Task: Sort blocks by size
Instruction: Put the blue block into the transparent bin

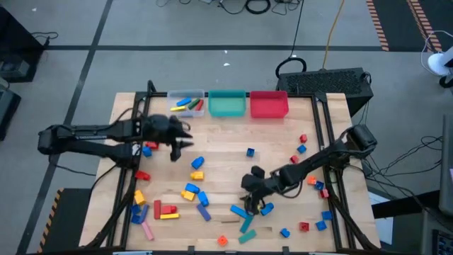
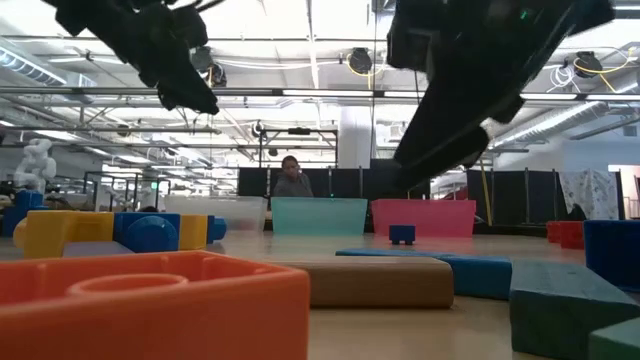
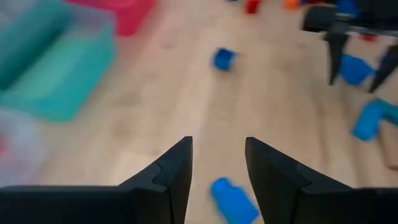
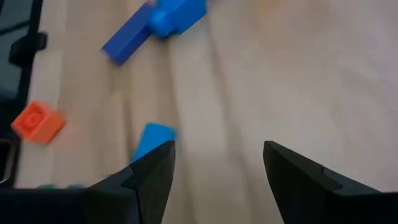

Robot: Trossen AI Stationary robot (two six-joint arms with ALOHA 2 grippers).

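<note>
Blocks lie scattered, long blue bar slanting across table

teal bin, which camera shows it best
The high view: the teal bin shows whole from above, between the clear bin and the red bin, and looks empty. The low view shows only its front wall. The left wrist view catches a blurred part. The right wrist view misses it.

No text, label or number appears legible on anything here.
</note>
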